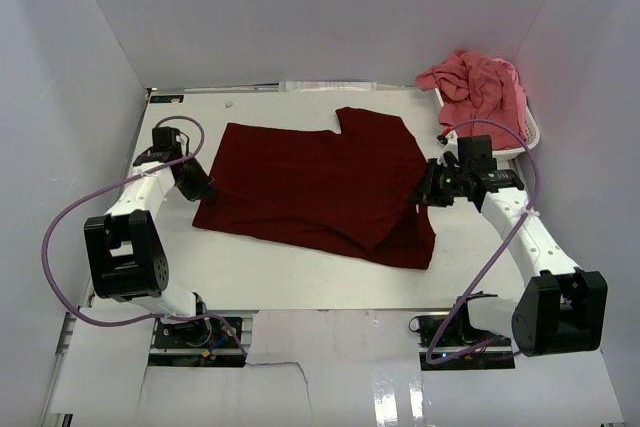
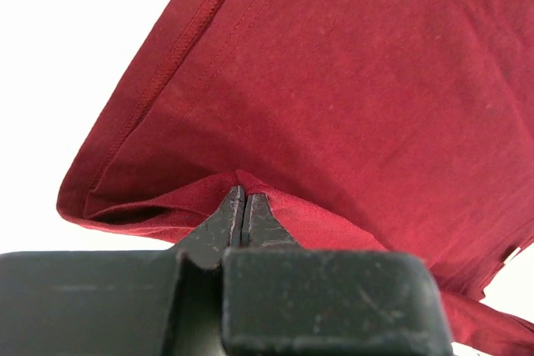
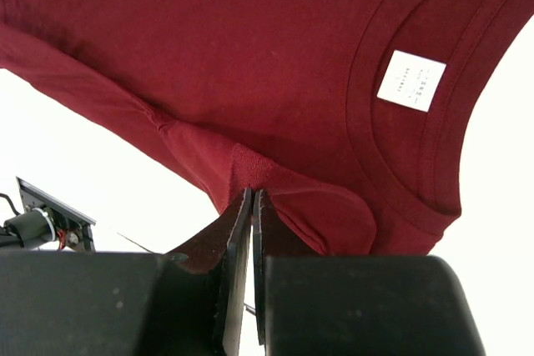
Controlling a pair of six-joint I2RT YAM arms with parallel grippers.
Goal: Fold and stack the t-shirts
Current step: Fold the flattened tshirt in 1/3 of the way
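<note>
The dark maroon t-shirt [image 1: 320, 187] lies spread across the middle of the table, folded over itself. My left gripper [image 1: 203, 190] is shut on its left edge; in the left wrist view the fingertips [image 2: 242, 193] pinch a fold of maroon cloth [image 2: 350, 81]. My right gripper [image 1: 420, 197] is shut on the shirt's right edge near the collar; the right wrist view shows it [image 3: 252, 193] pinching cloth beside the neckline and white label [image 3: 411, 80]. The coral pink t-shirt [image 1: 475, 87] lies crumpled in the basket at the back right.
A white plastic basket [image 1: 525, 139] stands at the table's back right corner, close behind my right arm. White walls enclose the table on three sides. Purple cables loop off both arms.
</note>
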